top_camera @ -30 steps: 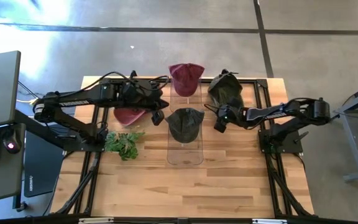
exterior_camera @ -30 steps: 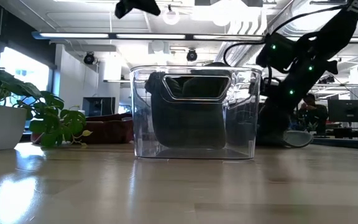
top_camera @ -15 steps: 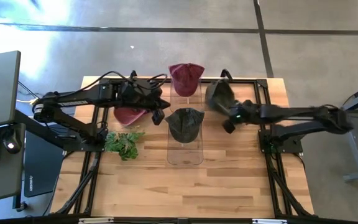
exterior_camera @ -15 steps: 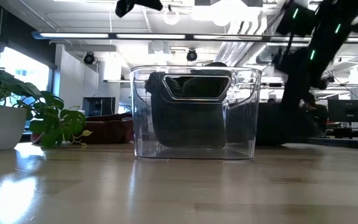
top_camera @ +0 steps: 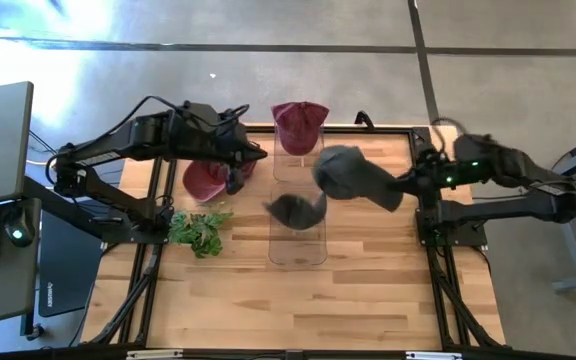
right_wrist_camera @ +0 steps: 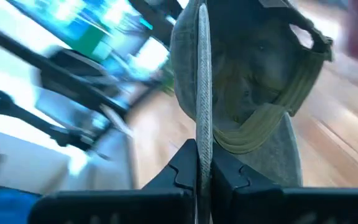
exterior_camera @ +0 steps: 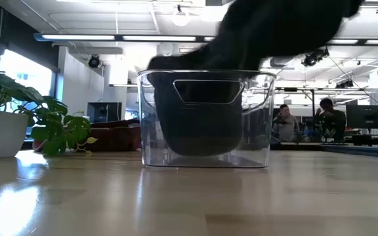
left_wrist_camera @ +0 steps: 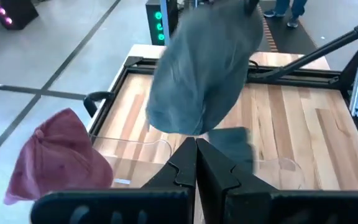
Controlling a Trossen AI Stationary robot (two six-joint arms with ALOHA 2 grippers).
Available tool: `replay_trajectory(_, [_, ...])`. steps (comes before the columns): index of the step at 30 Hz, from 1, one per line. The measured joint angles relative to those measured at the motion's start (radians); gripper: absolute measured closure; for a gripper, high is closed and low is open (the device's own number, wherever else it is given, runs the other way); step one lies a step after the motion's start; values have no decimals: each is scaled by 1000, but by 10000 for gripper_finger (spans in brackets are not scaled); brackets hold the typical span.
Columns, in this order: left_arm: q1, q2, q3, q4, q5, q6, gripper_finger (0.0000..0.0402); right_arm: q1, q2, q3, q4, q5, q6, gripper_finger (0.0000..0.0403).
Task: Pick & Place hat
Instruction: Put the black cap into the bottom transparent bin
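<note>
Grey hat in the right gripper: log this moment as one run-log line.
right gripper: shut on grey fabric hat, in the air beside clear plastic bin | left gripper: shut, empty | bin: one dark hat inside

a grey-green hat (top_camera: 353, 176) with olive lining, a dark hat (top_camera: 295, 208) in the clear bin (top_camera: 298, 250), two maroon hats (top_camera: 299, 124), a green plant (top_camera: 200, 229), a pale wood table (top_camera: 368, 290).

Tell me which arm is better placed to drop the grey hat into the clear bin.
Right. Its gripper is shut on the grey hat, carried in the air beside the clear bin. The left gripper is shut with nothing in it, over by the red hat.
</note>
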Motion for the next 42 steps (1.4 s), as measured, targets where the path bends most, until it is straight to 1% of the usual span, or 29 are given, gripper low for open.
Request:
replay_trajectory(2, [0, -12, 12, -11, 6, 4, 401, 25, 6, 1, 141, -16, -22, 391])
replay_trajectory(5, [0, -20, 20, 26, 4, -4, 401, 62, 25, -22, 348, -28, -98, 397])
replay_trajectory(8, [0, -13, 17, 67, -9, -29, 401, 90, 47, -60, 494, -41, -162, 392])
replay_trajectory(11, [0, -9, 17, 170, -20, -72, 401, 103, 65, -105, 562, -57, -212, 391])
replay_trajectory(14, [0, -5, 19, 250, 12, -81, 401, 103, 67, -155, 600, -63, -216, 397])
replay_trajectory(17, [-1, -4, 18, 276, 54, -72, 401, 103, 56, -198, 631, -59, -218, 396])
replay_trajectory(19, [-15, -5, 18, 270, 55, -45, 401, 103, 40, -221, 671, -60, -219, 394])
replay_trajectory(22, [-59, -4, 17, 267, -21, -9, 401, 103, 10, -234, 709, -81, -220, 395])
replay_trajectory(24, [-90, 4, 17, 286, -108, -1, 401, 103, -8, -234, 709, -93, -220, 397])
replay_trajectory(27, [-106, 52, 19, 306, -239, -51, 401, 103, -26, -234, 708, -93, -220, 396])
replay_trajectory(29, [-105, 84, 14, 297, -286, -79, 401, 103, -35, -234, 708, -92, -220, 392])
replay_trajectory(30, [-104, 105, 13, 314, -287, -92, 401, 103, -37, -234, 707, -94, -220, 392])
replay_trajectory(31, [-103, 129, 16, 357, -275, -99, 401, 103, -37, -234, 708, -97, -220, 392])
replay_trajectory(33, [-94, 154, 17, 411, -188, -100, 401, 103, -36, -234, 707, -105, -231, 396])
replay_trajectory(34, [-93, 164, 15, 431, -116, -99, 401, 103, -36, -234, 707, -106, -239, 397])
replay_trajectory(37, [-92, 226, 20, 629, 153, -95, 401, 103, -36, -234, 709, -108, -245, 396])
replay_trajectory(38, [-92, 237, 17, 662, 232, -95, 401, 103, -36, -234, 709, -107, -242, 394])
replay_trajectory(40, [-93, 268, 14, 760, 355, -95, 401, 105, -36, -234, 709, -105, -241, 390])
replay_trajectory(42, [-92, 296, 19, 827, 432, -103, 401, 110, -36, -234, 709, -105, -242, 391])
